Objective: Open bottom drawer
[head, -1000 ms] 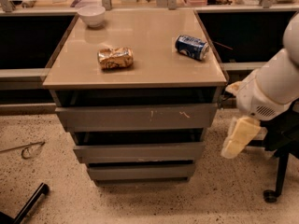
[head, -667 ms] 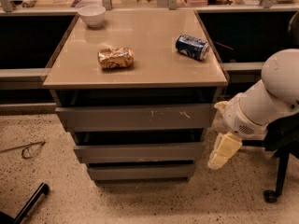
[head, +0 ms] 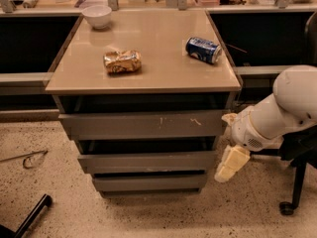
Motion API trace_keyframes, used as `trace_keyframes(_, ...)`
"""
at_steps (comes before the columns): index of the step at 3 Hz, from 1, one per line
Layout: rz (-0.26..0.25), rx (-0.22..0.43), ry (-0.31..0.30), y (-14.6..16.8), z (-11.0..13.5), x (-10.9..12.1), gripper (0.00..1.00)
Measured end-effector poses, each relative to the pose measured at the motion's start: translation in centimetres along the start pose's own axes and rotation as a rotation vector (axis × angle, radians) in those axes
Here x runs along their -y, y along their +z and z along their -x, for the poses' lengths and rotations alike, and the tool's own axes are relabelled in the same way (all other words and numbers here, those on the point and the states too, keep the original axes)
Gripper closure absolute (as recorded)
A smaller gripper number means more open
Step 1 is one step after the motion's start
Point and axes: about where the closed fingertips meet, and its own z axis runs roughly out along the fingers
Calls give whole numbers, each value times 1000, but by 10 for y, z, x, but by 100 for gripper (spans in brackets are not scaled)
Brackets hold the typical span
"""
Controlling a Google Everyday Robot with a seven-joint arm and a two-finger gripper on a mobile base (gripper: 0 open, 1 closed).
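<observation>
Well — gripper beside the lower drawers.
It is spread open; the drawer, lowest of 3, sits just left of it and slightly lower — not touching.

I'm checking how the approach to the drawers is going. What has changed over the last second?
The gripper has moved left and down, closing in on the cabinet's right side. It now hangs just right of the two lower fronts, near the bottom drawer, with no visible contact. Nothing was taken hold of or let go. The drawers, blue can, snack bag and bowl stayed put.
</observation>
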Motion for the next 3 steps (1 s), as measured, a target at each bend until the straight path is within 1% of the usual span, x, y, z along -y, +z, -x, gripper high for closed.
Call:
trace_keyframes(1,36,73,39,66,-13,9,0)
trace_keyframes(2,56,133,75,136,-22,18,0)
trace_keyframes(3,56,133,75,136,-22,18,0)
